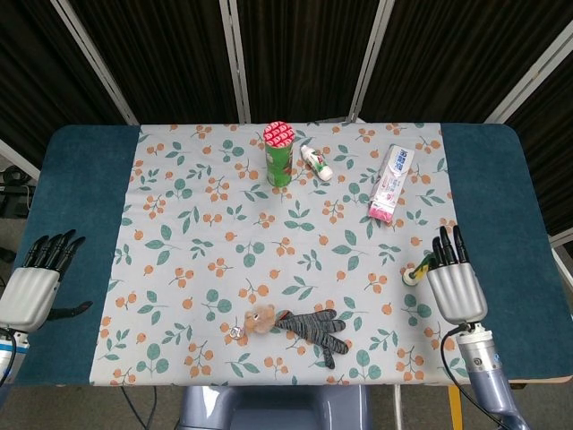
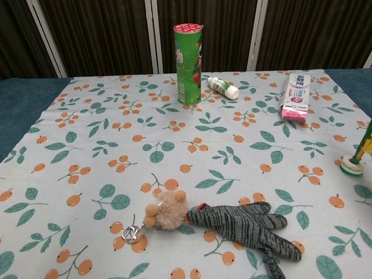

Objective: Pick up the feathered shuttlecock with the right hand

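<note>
Looking down in head view: right hand [image 1: 456,285] sits over cloth's right edge, back up, fingers straight; grip on shuttlecock [image 1: 417,270] can't be told, its cork end pokes out just left of fingers. Left hand [image 1: 34,285] fingers apart, holding nothing. Chest view: shuttlecock at far right edge, tilted, base on tablecloth [image 2: 116,139].

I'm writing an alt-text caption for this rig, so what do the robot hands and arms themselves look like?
Each robot hand, left and right, has a smooth pale-grey palm shell with black fingers. The right wrist narrows to a silver metal cuff above a blue-grey arm, with a thin black cable looping beside it.
</note>
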